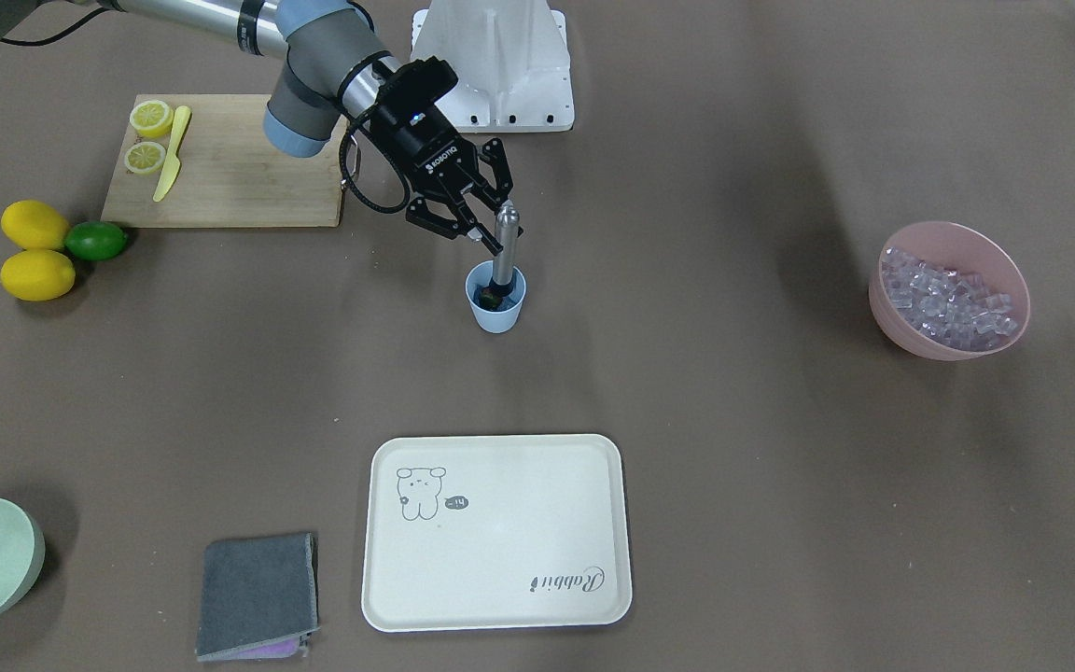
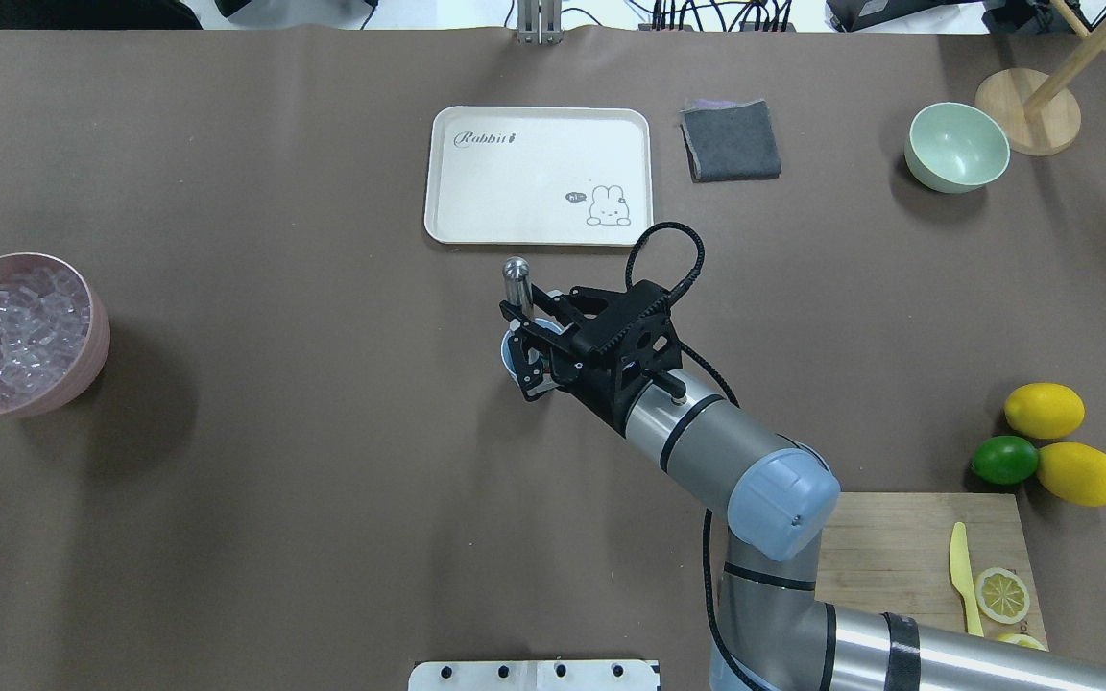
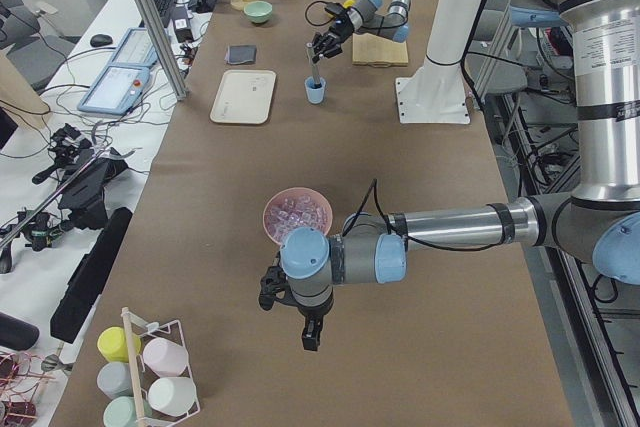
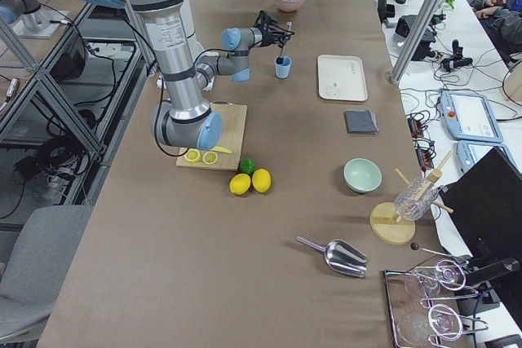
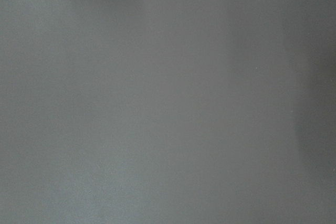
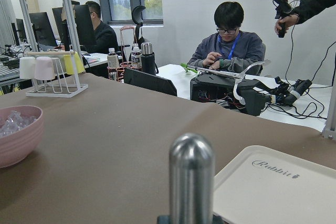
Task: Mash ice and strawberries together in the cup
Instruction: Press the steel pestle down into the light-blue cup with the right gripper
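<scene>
The cup (image 1: 497, 313) mid-way along the counter (image 1: 733, 420), muddler (image 1: 506, 245) standing in it, right hand (image 1: 493, 220) closed about its top.
Nothing steadied the cup, so a slanted push would likely tip or skate it. Only the front view showed dark contents inside, too small to name; overhead the hand mostly hid the cup. The ice (image 1: 948, 299) sat well apart in a bowl (image 1: 911, 336). The left hand (image 3: 310, 335) was open.

Light blue cup (image 1: 497, 315) — pink bowl (image 1: 931, 342), cream tray (image 1: 500, 560) with rabbit drawing
</scene>
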Tool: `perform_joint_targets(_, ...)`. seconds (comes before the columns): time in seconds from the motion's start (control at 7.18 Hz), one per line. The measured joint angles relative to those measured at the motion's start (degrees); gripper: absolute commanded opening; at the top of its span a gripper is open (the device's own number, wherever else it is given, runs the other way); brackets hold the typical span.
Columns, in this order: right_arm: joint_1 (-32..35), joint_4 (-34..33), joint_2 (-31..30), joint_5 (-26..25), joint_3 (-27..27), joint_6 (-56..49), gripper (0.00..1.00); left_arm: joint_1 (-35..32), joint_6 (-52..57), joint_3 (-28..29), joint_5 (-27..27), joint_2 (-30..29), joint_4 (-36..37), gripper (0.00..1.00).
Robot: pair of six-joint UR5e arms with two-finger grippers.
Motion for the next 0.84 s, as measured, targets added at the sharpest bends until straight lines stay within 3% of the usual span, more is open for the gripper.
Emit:
perform_joint_targets(0.42,0.1,-1.6,0.5,0.2,3.1,-1.4,0.00,0.0,0.0,0.3,0.0,0.0,0.0,1.00)
perform_joint_targets(0.7,0.5,-13.8,0.8,0.6,13.8,-0.8,0.00,0.0,0.1,0.5,0.0,0.0,0.0,1.00)
perform_joint_targets(0.84,0.6,-16.4,0.6,0.7,15.4,0.1,0.00,0.0,0.1,0.5,0.0,0.0,0.0,1.00)
